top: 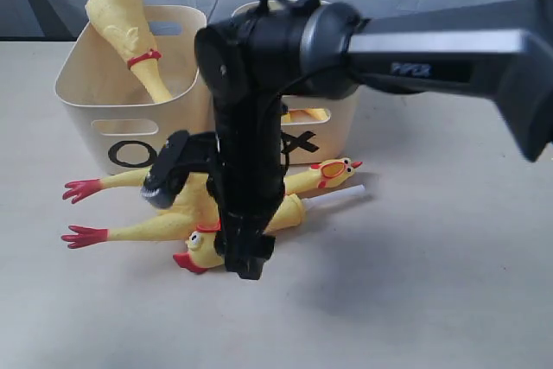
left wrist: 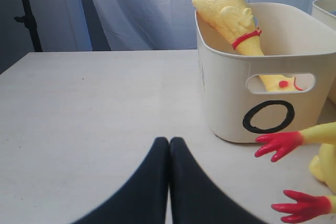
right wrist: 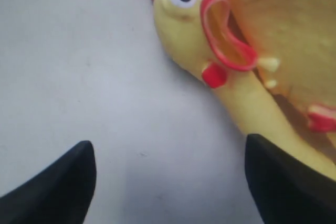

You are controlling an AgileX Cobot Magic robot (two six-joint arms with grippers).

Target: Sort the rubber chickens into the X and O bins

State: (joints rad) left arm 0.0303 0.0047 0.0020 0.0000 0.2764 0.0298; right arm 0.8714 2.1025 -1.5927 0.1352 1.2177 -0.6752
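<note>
Exterior view: right gripper [right wrist: 170,182] reaches across middle, lowered over two rubber chickens lying on table [top: 449,283] just before bins. Front chicken [top: 143,231] and rear chicken [top: 328,172] lie touching. Right fingers spread wide, pinching nothing; front chicken's neck beside one finger. Left gripper [left wrist: 169,144] pressed together, empty, near O bin [left wrist: 231,108]. Third chicken [top: 130,28] head-down in O bin. Fourth chicken [top: 307,115] glimpsed through X bin [top: 341,131] slot.

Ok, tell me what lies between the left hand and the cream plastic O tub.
Only bare pale tabletop, as the left wrist view shows, between the shut left hand and the cream plastic O tub.
</note>
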